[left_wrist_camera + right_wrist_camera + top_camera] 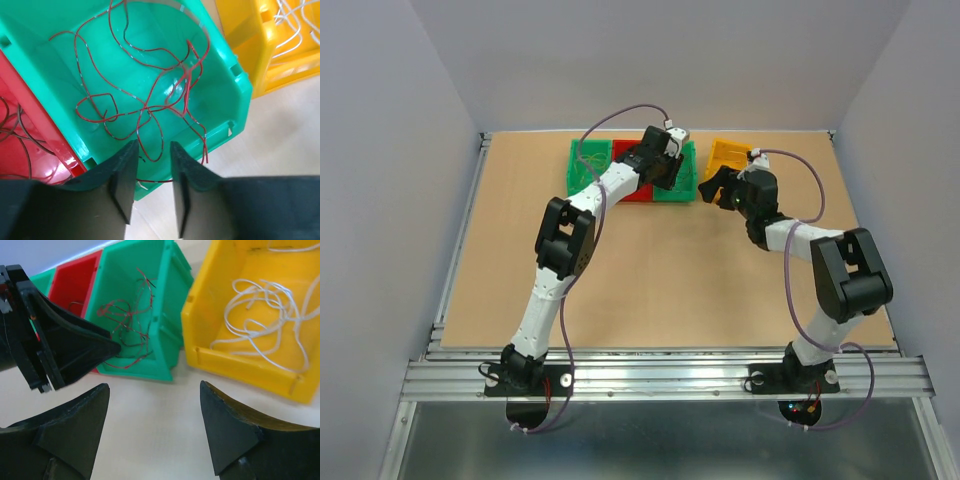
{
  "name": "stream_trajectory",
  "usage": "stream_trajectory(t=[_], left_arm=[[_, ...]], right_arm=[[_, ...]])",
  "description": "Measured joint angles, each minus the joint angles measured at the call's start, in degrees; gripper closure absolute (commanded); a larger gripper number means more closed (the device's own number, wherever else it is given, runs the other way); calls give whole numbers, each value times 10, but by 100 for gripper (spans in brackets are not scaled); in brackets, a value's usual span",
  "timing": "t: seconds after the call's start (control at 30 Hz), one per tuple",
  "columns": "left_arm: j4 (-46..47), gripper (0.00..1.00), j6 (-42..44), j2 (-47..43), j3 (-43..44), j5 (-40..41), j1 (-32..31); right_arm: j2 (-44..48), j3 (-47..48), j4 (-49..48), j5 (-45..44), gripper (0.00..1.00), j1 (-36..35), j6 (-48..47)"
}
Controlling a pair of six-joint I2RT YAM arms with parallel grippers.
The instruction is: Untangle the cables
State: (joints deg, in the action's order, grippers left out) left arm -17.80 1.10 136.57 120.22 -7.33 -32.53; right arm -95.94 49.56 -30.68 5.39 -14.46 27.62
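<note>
Left gripper [152, 150] narrowly apart, empty, red cable [145, 106] in green bin [235, 100] just beyond; right gripper [154, 387] wide apart. We judge release; next, lift clear.

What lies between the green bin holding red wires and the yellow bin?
Only a narrow gap of bare tabletop separates the green bin from the yellow bin, clearest in the right wrist view.

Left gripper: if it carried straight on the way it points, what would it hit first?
Probably the red wires draped over the near wall of the green bin, right ahead of the left gripper. Depth is unclear from the wrist view, so the wall's rim could come first.
</note>
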Motion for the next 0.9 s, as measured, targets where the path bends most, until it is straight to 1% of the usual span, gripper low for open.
stream_trajectory(t=[0.1, 0.17, 0.33, 0.5, 0.57, 0.6, 0.63, 0.67, 0.7, 0.73, 0.77, 0.83, 0.87, 0.9], left_arm=[[1, 40, 8, -1, 7, 9, 0], [0, 37, 16, -2, 7, 16, -1], [-1, 30, 31, -6, 6, 28, -1], [-1, 26, 46, -47, -16, 48, -1], [19, 23, 51, -85, -57, 52, -1], [31, 23, 54, -116, -88, 53, -1], [44, 23, 56, -140, -112, 55, -1], [64, 22, 57, -167, -139, 55, 0], [82, 20, 58, -194, -167, 56, 0], [115, 13, 58, -227, -206, 56, 2], [156, 1, 58, -268, -257, 56, 7], [215, 1, 53, -352, -367, 48, 15], [233, 1, 53, -395, -411, 46, 22], [271, 1, 50, -444, -468, 41, 35]], right_arm=[[-47, 41, -21, 24, 26, -2, 10], [-63, 58, -36, 33, 26, -3, 15], [-65, 61, -55, 37, 28, -7, 18], [-63, 60, -64, 36, 29, -10, 17], [-56, 52, -71, 35, 26, -10, 15], [-47, 42, -73, 33, 22, -10, 12], [-34, 26, -81, 30, 11, -10, 8], [-23, 13, -84, 29, 8, -11, 5], [-9, -1, -85, 26, 6, -11, 1], [7, -15, -87, 24, 4, -11, -5], [33, -40, -93, 22, 2, -12, -12], [101, -92, -92, 18, 0, -13, -29], [128, -109, -94, 17, 0, -14, -33], [160, -128, -96, 15, 0, -14, -40]])
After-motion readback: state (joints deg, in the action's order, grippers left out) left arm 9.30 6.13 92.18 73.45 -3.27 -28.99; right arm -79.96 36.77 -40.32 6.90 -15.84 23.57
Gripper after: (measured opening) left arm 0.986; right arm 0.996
